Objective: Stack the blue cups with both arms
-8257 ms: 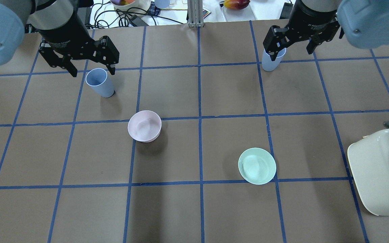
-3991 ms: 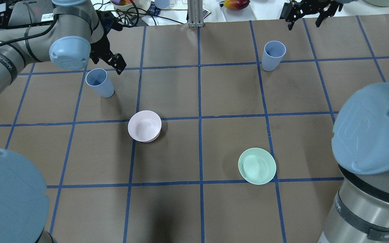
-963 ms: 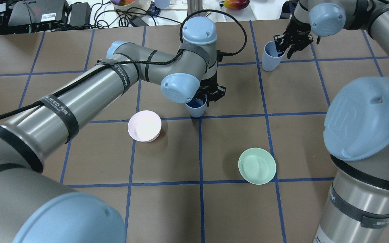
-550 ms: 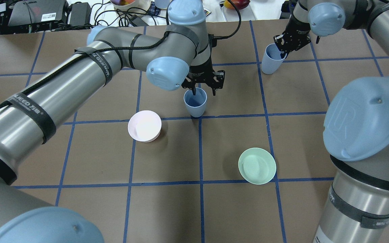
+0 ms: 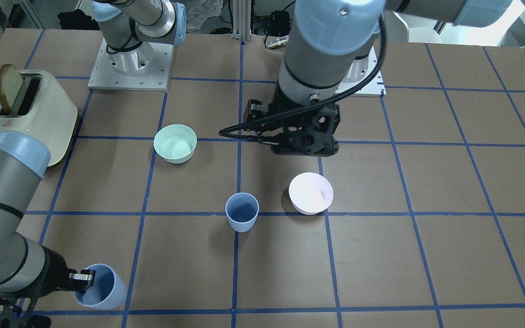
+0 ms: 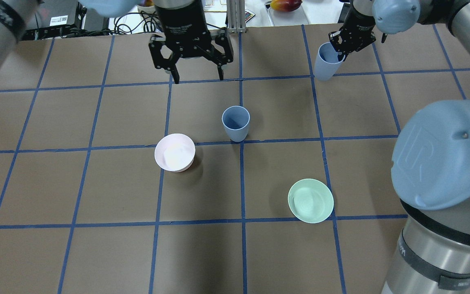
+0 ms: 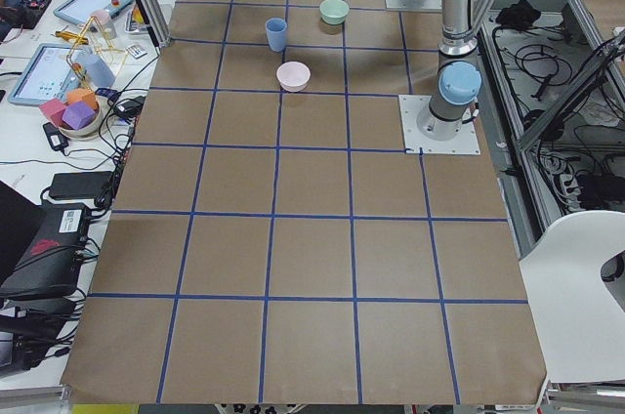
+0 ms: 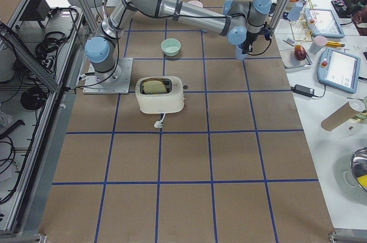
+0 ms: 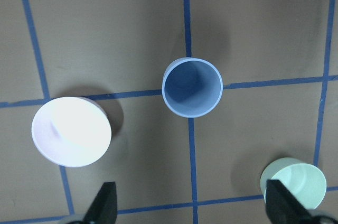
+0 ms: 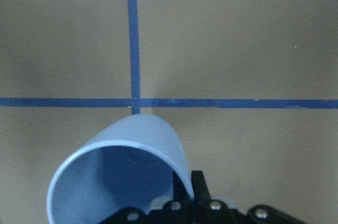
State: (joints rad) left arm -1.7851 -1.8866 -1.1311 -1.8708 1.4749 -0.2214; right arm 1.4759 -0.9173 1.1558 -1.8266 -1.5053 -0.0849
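Beside the pink bowl (image 6: 174,152): the receiving cup (image 6: 236,122) stands free on the desk (image 6: 96,183), just off the bowl's far-right side in the overhead view, near but not touching.
Receiving cup, axis: long axis vertical, mouth up, base down. The left wrist view looks straight into it.
Carried cup (image 6: 324,63): well apart from the pink bowl, out past the receiving cup. Its long axis leans, with the mouth up and tipped toward the wrist. The base is off the desk.
Right gripper (image 6: 341,51): clamped on the carried cup's rim, pinching the wall.
Left gripper (image 6: 198,79): jaws spread wide, empty, raised beyond the pink bowl.
Step in hand (judgement): the right arm carries its cup toward the pink bowl's neighbour and nests it.
To do it well: square the leaning axis to vertical first. Centre the base over the open mouth and lower slowly. The one-sided rim pinch may let the cup swing. Pass clear of the pink bowl and keep the left gripper out of the way.
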